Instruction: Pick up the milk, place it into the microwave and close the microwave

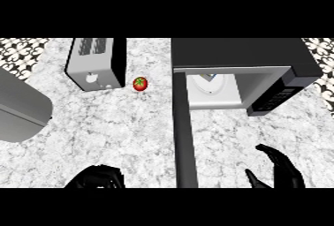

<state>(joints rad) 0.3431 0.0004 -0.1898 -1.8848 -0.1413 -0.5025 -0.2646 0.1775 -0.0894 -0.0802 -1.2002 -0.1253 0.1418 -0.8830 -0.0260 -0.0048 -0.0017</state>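
The black microwave (241, 53) stands at the back right of the counter. Its door (184, 132) hangs wide open and reaches toward the view's lower edge. In the lit cavity stands the white milk carton (210, 86), a bit of blue at its top. My right hand (282, 170) hovers in front of the microwave, to the right of the door and apart from it. It is open, fingers curved, and holds nothing. My left hand (96, 178) rests at the lower edge, left of the door, relaxed and holding nothing.
A silver toaster (98, 64) stands at the back left with a red tomato (140, 83) just right of it. A large grey rounded object (20, 110) juts in from the left edge. White marble counter (111, 128) lies between them.
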